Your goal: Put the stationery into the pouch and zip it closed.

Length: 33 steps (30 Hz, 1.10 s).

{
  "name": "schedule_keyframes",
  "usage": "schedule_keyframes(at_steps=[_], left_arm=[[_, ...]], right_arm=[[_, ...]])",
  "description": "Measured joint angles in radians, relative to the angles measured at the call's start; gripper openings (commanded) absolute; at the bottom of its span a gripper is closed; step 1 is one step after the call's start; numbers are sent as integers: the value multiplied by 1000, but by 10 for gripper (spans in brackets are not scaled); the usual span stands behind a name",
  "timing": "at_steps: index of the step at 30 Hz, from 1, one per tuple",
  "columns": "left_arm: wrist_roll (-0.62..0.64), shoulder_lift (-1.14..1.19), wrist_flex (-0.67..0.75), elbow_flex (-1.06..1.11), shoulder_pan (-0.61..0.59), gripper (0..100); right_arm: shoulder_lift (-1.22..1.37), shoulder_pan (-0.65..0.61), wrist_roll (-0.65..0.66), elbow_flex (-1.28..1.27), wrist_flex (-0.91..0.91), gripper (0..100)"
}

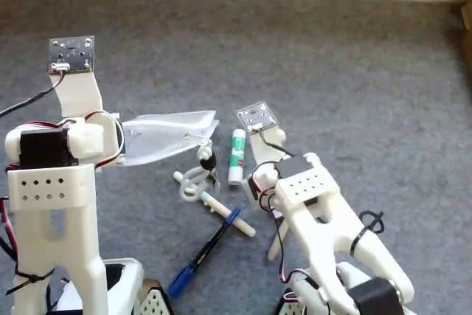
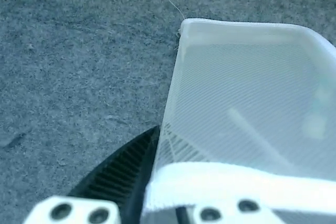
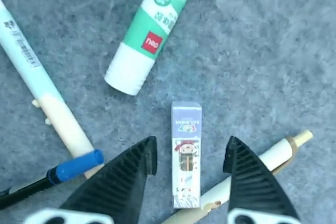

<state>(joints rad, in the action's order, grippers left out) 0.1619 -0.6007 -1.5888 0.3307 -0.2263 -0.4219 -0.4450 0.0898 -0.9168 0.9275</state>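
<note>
A translucent white mesh pouch (image 1: 168,133) is held above the grey carpet, and my left gripper (image 1: 120,147) is shut on its near end. In the left wrist view the pouch (image 2: 247,103) is pinched between the black and white fingers of the gripper (image 2: 157,177). My right gripper (image 3: 190,148) is open just above a small printed eraser box (image 3: 187,129) that lies between its fingertips. Around it lie a green-and-white glue stick (image 3: 152,30), a white pen (image 3: 47,103), a blue pen (image 3: 73,166) and a beige pen (image 3: 273,156).
In the high view the glue stick (image 1: 237,155), a white pen (image 1: 221,210) and a blue pen (image 1: 203,252) lie between the two arms. A white looped item with a black tip (image 1: 198,175) rests by the pouch's mouth. Bare carpet stretches to the back and right.
</note>
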Motion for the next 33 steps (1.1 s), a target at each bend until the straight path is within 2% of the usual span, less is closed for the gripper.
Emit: schedule_keyframes(at_steps=[4, 18, 23, 33], left_arm=[[0, 0, 12, 18, 0, 7], [0, 0, 18, 20, -8, 7], [0, 0, 18, 20, -8, 7], [0, 0, 18, 20, -8, 7]], right_arm=[[61, 0, 54, 3, -37, 131], [195, 0, 86, 43, -41, 124], [198, 2, 86, 43, -43, 0], [198, 2, 86, 43, -43, 5]])
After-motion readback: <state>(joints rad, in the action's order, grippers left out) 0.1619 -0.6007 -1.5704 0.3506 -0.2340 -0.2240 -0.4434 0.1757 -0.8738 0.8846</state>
